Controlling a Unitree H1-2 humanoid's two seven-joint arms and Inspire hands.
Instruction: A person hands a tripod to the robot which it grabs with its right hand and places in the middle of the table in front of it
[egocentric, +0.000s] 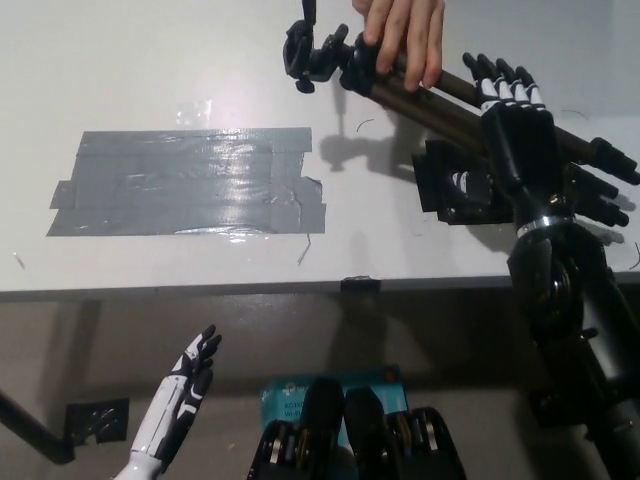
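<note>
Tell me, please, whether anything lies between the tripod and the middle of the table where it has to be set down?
Nothing standing blocks it. The tripod is held by a person's hand, with the right hand at its legs. Only flat grey tape and a flat black square lie on the table. The left hand rests below the table edge.

A person's hand (405, 35) holds the tripod (440, 95) above the bench (150, 70); the black right robot hand (515, 125), fingers spread, overlaps its legs.

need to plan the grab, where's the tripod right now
In the head view the tripod is at upper right above the table, held by a person's hand, with the black right hand open over its legs.
</note>
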